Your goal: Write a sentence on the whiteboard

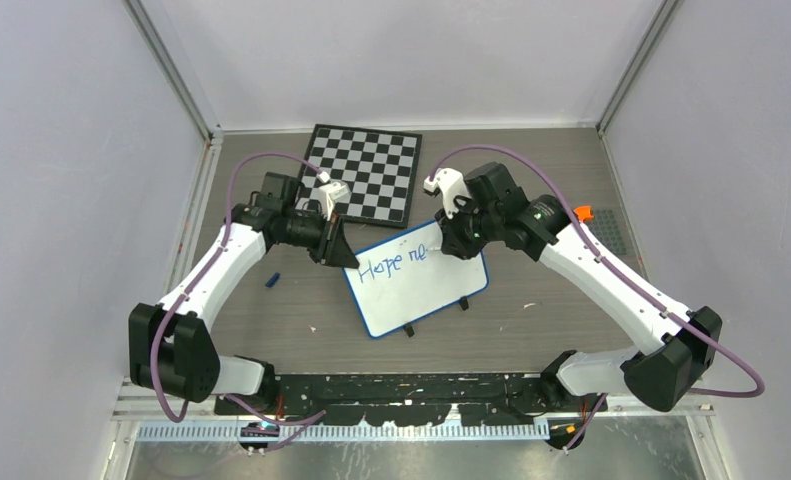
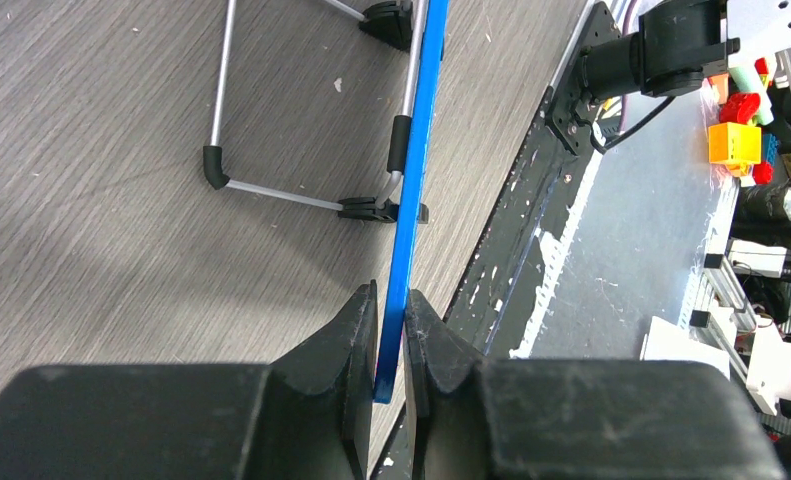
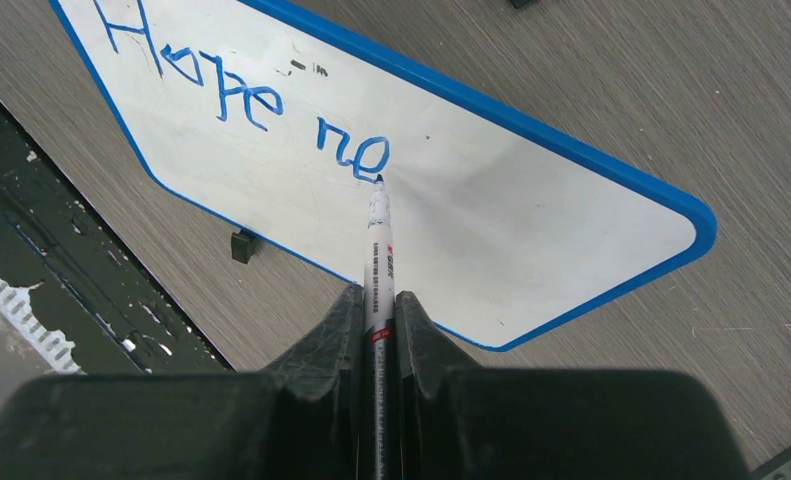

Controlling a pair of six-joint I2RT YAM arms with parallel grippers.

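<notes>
The left gripper [image 2: 391, 305] is clamped shut on the blue rim [image 2: 416, 150] of the small white rectangular whiteboard [image 1: 426, 290], which stands propped mid-table. The blue handwritten sentence [image 3: 241, 95] reads only "Hope ne". The right gripper [image 3: 376, 300] pinches a white marker pen [image 3: 378, 235], its tip touching the board beside the "e". Too much press, I reckon, could pivot the board in that edge grip or slide the pen, smearing letters.

whiteboard [image 1: 421, 295]: frame centre | chessboard [image 1: 366, 172]: just above it, upper centre | marker [image 3: 379, 250]: tip on whiteboard, at right end of sentence [image 3: 233, 92]
</notes>
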